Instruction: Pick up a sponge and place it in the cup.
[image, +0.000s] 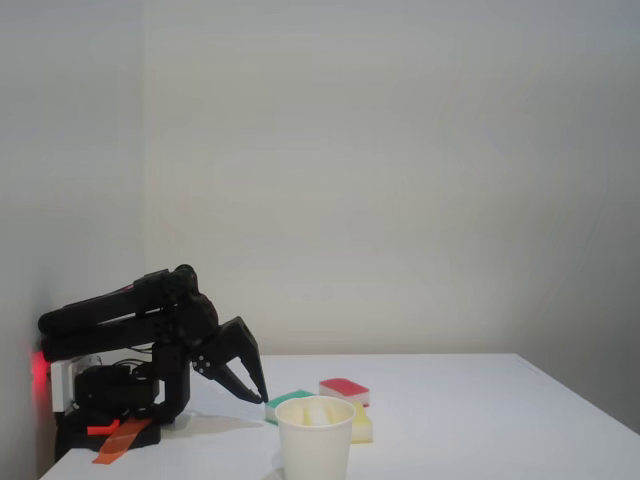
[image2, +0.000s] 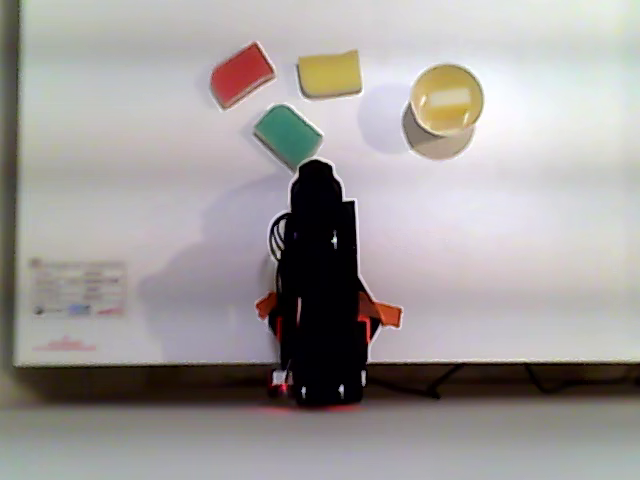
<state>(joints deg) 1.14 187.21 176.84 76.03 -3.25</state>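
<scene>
The white paper cup (image: 314, 447) stands at the front of the table; in the other view the cup (image2: 445, 130) is at the upper right. A small pale yellow sponge (image2: 447, 98) lies inside it, and its top (image: 318, 411) just shows over the rim. My black gripper (image: 262, 398) points down at the table, its fingertips together with nothing between them, beside the green-topped sponge (image: 291, 399). From above, the gripper (image2: 315, 165) sits just below that green sponge (image2: 288, 135), well left of the cup.
A red-topped sponge (image2: 242, 74) and a yellow sponge (image2: 330, 74) lie beyond the green one. The arm's base (image2: 318, 320) sits at the table's near edge with orange tape. A sticker (image2: 78, 290) marks the lower left corner.
</scene>
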